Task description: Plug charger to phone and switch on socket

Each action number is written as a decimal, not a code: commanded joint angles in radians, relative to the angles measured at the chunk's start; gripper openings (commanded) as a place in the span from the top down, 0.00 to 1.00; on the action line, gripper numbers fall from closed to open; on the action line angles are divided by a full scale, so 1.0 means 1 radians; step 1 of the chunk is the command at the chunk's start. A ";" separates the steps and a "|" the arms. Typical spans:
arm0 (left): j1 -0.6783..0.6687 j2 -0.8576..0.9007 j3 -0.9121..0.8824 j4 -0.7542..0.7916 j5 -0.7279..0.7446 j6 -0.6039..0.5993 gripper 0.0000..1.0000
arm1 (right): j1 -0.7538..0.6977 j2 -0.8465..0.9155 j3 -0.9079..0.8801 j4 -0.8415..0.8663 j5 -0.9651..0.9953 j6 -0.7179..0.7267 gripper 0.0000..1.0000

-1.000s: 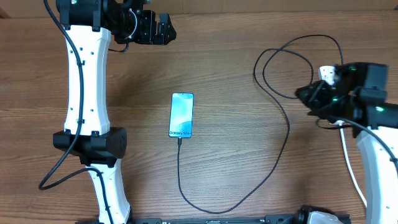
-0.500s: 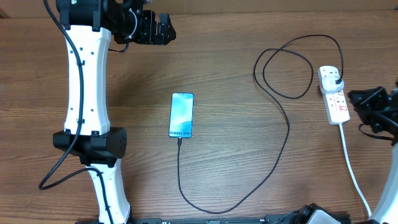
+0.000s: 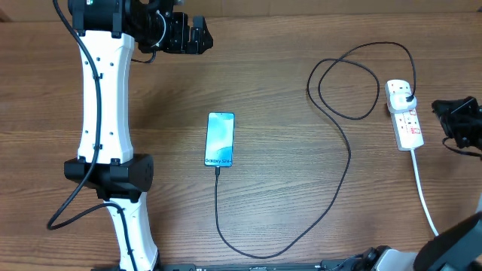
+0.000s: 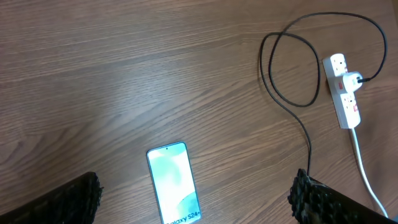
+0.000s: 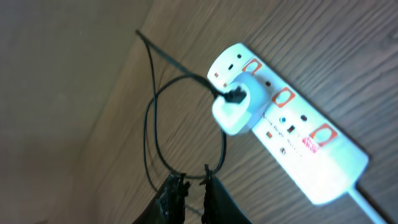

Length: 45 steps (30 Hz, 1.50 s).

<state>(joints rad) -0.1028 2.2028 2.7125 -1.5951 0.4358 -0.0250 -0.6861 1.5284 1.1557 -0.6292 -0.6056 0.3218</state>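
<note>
The phone [image 3: 220, 139] lies flat mid-table, its screen lit light blue; it also shows in the left wrist view [image 4: 175, 186]. The thin black charger [image 3: 349, 162] runs from the phone's near end, loops, and reaches the white socket [image 3: 407, 120]. In the right wrist view a white adapter [image 5: 238, 107] with the black cable in it sits plugged into the socket [image 5: 298, 140]. My right gripper [image 3: 444, 114] is just right of the socket, apart from it, fingers [image 5: 194, 186] nearly together and empty. My left gripper [image 3: 188, 34] is high at the back, open [image 4: 198, 186], empty.
The socket's thick white cord [image 3: 424, 196] runs toward the table's front right edge. The cable's loop [image 3: 346, 83] lies on the wood left of the socket. The left arm's white column [image 3: 105, 113] stands at the left.
My right arm has drawn back to the right, off the socket, which was covered a second ago and is now in full view. The left arm, phone and cable have not moved.
</note>
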 commanded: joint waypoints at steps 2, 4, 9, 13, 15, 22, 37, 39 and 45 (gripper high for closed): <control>0.005 -0.022 0.019 -0.002 -0.006 0.002 0.00 | -0.005 0.053 0.024 0.055 -0.018 0.029 0.87; 0.005 -0.022 0.019 -0.002 -0.006 0.002 0.00 | -0.005 0.070 0.024 0.081 -0.018 0.044 0.90; 0.005 -0.022 0.019 -0.002 -0.006 0.002 0.00 | -0.006 0.131 0.024 0.149 -0.019 0.053 0.94; 0.005 -0.022 0.019 -0.002 -0.006 0.002 0.00 | -0.018 0.185 0.024 0.190 -0.033 0.074 0.96; 0.005 -0.022 0.019 -0.002 -0.006 0.002 0.00 | -0.029 0.213 0.024 0.217 -0.053 0.075 0.96; 0.005 -0.022 0.019 -0.002 -0.006 0.002 0.00 | -0.058 0.283 0.024 0.275 -0.085 0.079 0.96; 0.005 -0.022 0.019 -0.002 -0.006 0.002 0.00 | -0.074 0.401 0.024 0.355 -0.093 0.128 0.96; 0.005 -0.022 0.019 -0.002 -0.006 0.002 0.00 | -0.074 0.422 0.024 0.367 -0.102 0.135 0.96; 0.005 -0.022 0.019 -0.002 -0.006 0.002 0.00 | -0.064 0.478 0.024 0.394 -0.116 0.135 0.96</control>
<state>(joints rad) -0.1028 2.2028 2.7125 -1.5948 0.4324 -0.0250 -0.7528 1.9766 1.1564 -0.2539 -0.6983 0.4522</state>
